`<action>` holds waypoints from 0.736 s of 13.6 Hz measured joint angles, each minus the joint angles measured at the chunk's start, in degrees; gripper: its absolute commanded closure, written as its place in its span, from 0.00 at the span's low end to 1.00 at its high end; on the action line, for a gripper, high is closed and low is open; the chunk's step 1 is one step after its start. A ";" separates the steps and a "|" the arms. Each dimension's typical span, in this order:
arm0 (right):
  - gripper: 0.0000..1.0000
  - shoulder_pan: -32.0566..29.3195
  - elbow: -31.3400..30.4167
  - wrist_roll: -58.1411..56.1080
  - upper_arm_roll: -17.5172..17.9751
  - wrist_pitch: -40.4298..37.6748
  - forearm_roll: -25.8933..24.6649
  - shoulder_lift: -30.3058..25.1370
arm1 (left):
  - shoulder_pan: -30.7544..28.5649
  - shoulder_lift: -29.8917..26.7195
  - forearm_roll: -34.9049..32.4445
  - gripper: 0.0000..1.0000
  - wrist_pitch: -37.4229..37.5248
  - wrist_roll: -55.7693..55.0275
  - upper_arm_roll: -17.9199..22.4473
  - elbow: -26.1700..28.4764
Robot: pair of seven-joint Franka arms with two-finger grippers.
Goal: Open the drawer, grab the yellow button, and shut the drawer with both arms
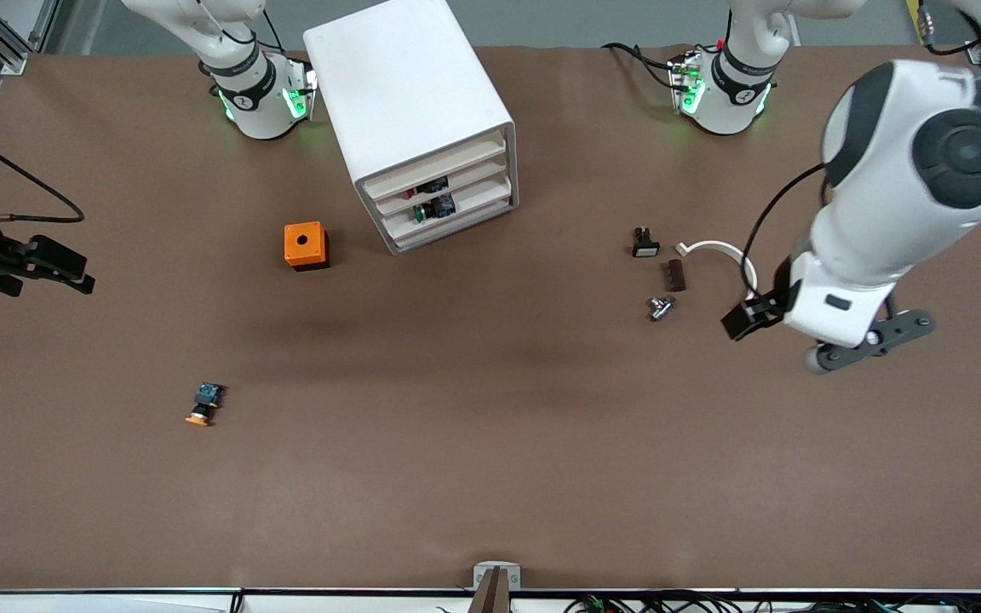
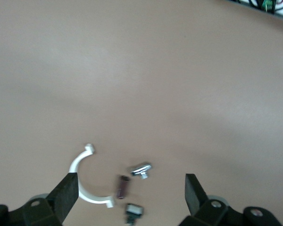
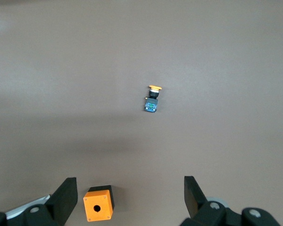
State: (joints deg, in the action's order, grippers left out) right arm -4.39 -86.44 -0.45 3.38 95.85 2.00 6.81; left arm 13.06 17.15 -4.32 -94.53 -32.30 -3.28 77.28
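Trouble is waiting if you relax: the small orange-capped black-and-blue button [image 1: 204, 405] is lying on the brown table, drawers looking shut, while left gripper [image 2: 130, 193] and right gripper [image 3: 130, 194] are hanging wide open, empty.

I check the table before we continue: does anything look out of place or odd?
The button lies tipped on its side on the bare table, alone, nearer the front camera than the orange box. The cabinet stands askew to the table's edge.

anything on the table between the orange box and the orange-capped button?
Nothing: in the front view only bare brown table separates the orange box from the button. The right wrist view shows the same gap.
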 measured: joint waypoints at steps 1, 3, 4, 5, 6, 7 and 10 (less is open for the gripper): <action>0.00 0.40 -0.01 0.55 -0.04 -0.02 -0.07 -0.17 | -0.97 -1.14 0.00 0.01 1.52 3.16 -0.01 0.01; 0.00 1.47 -0.10 1.09 -1.29 -0.17 -0.41 -0.67 | -2.68 -3.06 0.00 0.01 5.13 8.36 -0.03 0.03; 0.00 2.16 -0.40 1.12 -2.38 -0.22 -0.48 -1.00 | -3.43 -3.66 0.00 0.01 5.97 10.58 -0.03 0.10; 0.00 2.46 -0.95 1.13 -3.07 -0.07 -0.49 -1.42 | -3.96 -4.06 0.00 0.01 6.52 12.43 -0.03 0.13; 0.00 2.54 -1.71 1.13 -3.42 0.26 -0.50 -1.88 | -4.21 -4.39 0.00 0.01 7.39 13.52 -0.03 0.15; 0.00 2.54 -2.35 1.14 -3.58 0.53 -0.51 -2.21 | -4.37 -4.65 0.00 0.01 8.39 14.09 -0.04 0.17; 0.00 2.66 -5.22 1.18 -3.71 2.79 -0.51 -3.81 | -5.50 -5.42 0.00 0.01 10.08 15.69 -0.09 0.21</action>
State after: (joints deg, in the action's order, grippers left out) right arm -1.73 -91.67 0.73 -0.33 98.64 1.49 3.00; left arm 7.56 11.73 -4.31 -84.46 -16.61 -3.37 77.49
